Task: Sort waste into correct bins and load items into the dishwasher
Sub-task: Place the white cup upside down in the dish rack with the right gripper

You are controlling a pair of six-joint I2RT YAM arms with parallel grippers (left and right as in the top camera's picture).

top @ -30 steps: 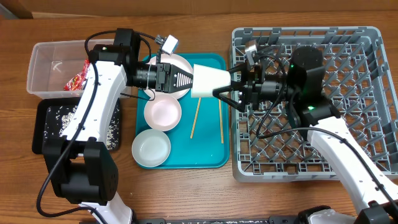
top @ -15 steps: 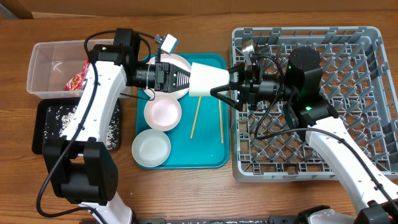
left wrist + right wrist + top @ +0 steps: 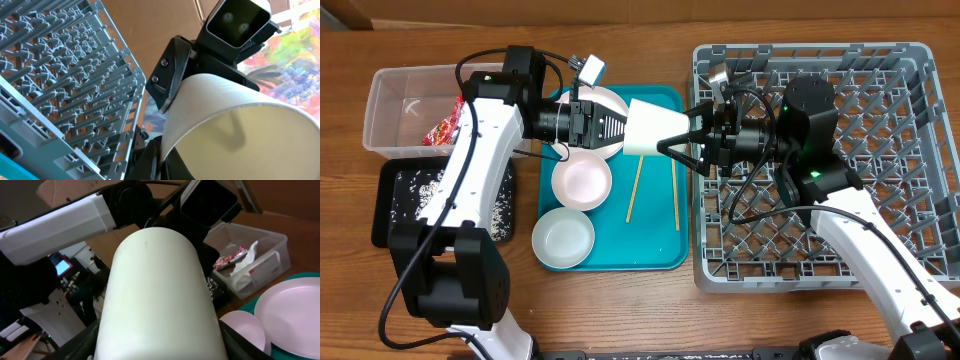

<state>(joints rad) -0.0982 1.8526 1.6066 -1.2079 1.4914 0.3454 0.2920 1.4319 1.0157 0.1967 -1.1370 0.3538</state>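
over the upper right part of the teal tray (image 3: 660, 250), near the centre of the overhead frame, i have the small white cup (image 3: 655, 130) in the air on its side, held between both arms. my left claw (image 3: 622, 127) reaches in from the left and is pinched narrow on the cup's wide, open end. in the left wrist view the rim runs down between its dark fingers. my right claw (image 3: 682, 140) comes in from the right, spread as wide as the cup's body. one finger lies along the upper side and one along the lower side, both touching. in the right wrist view the cup's outer wall fills the gap between those fingers.

on the teal tray, the round white plate (image 3: 605, 100) sits at the upper left, mostly under my left arm. a white bowl (image 3: 582, 180) sits just below it and the pale grey bowl (image 3: 563, 238) below that. the two chopsticks (image 3: 633, 190) lie flat on the tray right of the bowls, apart from each other.

the grey dish rack (image 3: 880, 90) fills the right of the frame, just beside the tray, with my right arm over it.

at the upper left the clear tub (image 3: 395, 100) stands on the counter (image 3: 620, 320), holding the red wrapper (image 3: 442, 130) and a crumpled napkin (image 3: 247, 262). the black tray (image 3: 400, 200) just below it carries the rice scraps (image 3: 425, 185).
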